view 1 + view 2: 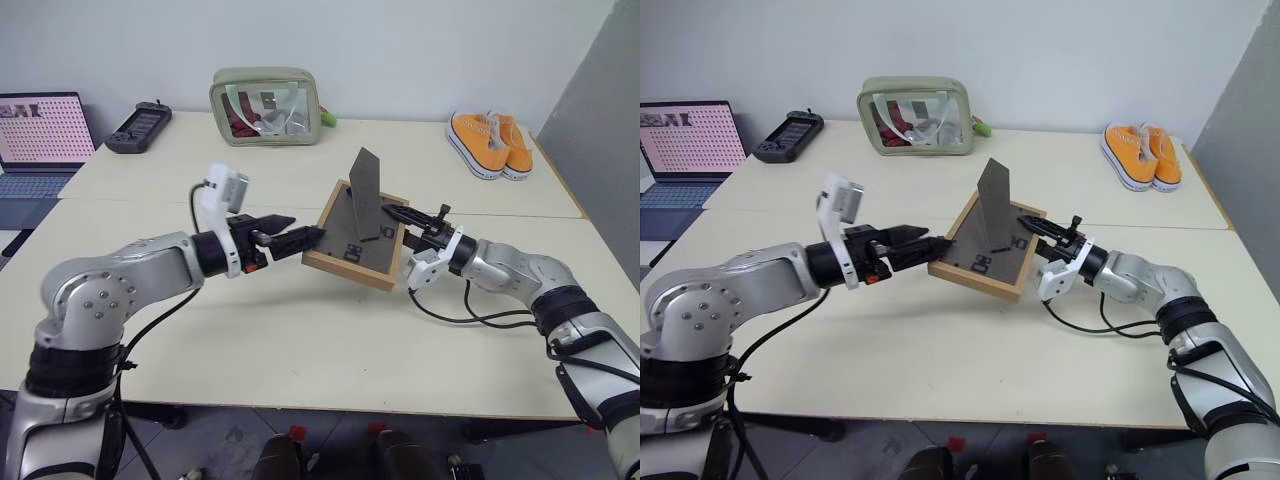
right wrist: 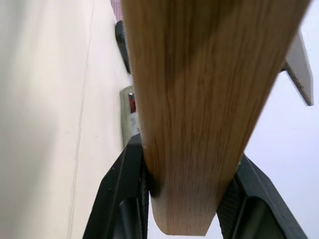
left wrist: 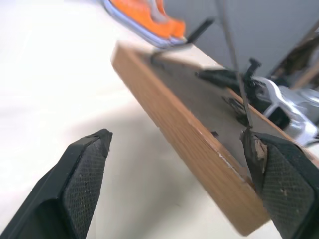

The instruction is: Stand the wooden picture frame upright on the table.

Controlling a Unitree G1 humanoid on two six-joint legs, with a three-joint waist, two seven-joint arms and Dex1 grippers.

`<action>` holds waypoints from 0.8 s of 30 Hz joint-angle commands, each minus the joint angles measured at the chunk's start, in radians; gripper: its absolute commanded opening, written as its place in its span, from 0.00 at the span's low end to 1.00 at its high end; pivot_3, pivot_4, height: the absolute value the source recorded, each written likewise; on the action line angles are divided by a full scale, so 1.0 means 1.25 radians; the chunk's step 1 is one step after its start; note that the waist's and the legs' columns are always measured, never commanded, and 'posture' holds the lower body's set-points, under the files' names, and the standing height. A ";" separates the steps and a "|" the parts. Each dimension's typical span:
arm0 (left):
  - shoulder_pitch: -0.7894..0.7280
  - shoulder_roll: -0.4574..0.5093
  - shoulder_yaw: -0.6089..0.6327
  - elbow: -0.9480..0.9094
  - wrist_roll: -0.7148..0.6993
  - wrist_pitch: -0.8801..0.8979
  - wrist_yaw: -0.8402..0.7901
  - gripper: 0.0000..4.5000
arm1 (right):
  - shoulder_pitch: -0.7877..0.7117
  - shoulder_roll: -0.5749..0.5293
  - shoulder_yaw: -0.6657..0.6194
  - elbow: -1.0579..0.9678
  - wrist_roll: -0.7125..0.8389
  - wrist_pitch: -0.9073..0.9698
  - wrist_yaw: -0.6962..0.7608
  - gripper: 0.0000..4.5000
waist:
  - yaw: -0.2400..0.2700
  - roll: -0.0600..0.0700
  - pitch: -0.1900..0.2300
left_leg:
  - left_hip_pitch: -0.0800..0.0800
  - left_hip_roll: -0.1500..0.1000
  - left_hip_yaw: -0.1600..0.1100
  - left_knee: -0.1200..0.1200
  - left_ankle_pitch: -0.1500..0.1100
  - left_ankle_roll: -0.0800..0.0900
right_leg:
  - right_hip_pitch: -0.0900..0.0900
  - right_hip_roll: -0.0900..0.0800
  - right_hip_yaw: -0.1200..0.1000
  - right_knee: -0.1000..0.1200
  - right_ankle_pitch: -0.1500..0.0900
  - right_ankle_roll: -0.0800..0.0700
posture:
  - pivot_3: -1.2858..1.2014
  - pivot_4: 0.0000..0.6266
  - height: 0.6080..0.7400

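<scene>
The wooden picture frame (image 1: 350,243) hangs tilted above the table (image 1: 300,340), its dark grey back facing up and its hinged prop (image 1: 365,188) raised. My right gripper (image 1: 402,222) is shut on the frame's right edge, and the light wood (image 2: 199,99) sits clamped between its fingers (image 2: 124,194). My left gripper (image 1: 298,231) is open at the frame's left edge. In the left wrist view a corner of the frame (image 3: 199,149) lies between its wide-apart pads (image 3: 84,174), close to one pad. I cannot tell if it touches.
At the table's far edge are a clear pouch with green trim (image 1: 265,105), a dark game controller (image 1: 138,127) and a pair of orange shoes (image 1: 490,142). A laptop (image 1: 40,135) stands at the far left. A seam in the tabletop runs behind the frame.
</scene>
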 commanded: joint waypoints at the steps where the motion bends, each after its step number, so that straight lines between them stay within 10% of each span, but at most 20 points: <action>1: 0.076 0.007 0.097 -0.094 0.035 -0.041 0.024 0.98 | -0.020 0.057 -0.071 0.014 0.332 0.057 0.298 0.33 | -0.002 0.000 0.000 | 0.000 0.000 0.000 0.000 -0.001 0.001 | 0.001 0.000 0.000 -0.001 0.000 0.000 | 0.52 0.24 1.00; 5: 0.168 -0.028 0.162 -0.177 -0.008 -0.031 0.109 0.98 | 0.016 0.134 -0.142 -0.048 0.610 0.308 0.618 0.33 | 0.000 0.000 0.000 | 0.001 0.001 -0.001 0.000 -0.001 0.003 | 0.002 0.000 -0.001 -0.001 0.000 0.000 | 0.52 0.24 1.00; 11: 0.216 -0.046 0.197 -0.215 -0.063 -0.029 0.189 0.98 | 0.060 0.174 -0.201 -0.157 0.763 0.598 0.805 0.33 | 0.014 0.000 0.000 | 0.001 0.000 -0.003 0.001 -0.002 0.003 | 0.003 0.000 -0.002 -0.001 0.000 0.000 | 0.52 0.24 1.00; 24: 0.284 0.006 0.248 -0.225 -0.120 -0.022 0.214 0.98 | 0.176 0.177 -0.250 -0.343 0.864 1.005 0.916 0.33 | 0.020 0.001 0.000 | 0.001 0.001 -0.002 0.000 -0.002 0.003 | 0.003 0.001 -0.002 -0.001 0.000 0.000 | 0.52 0.24 1.00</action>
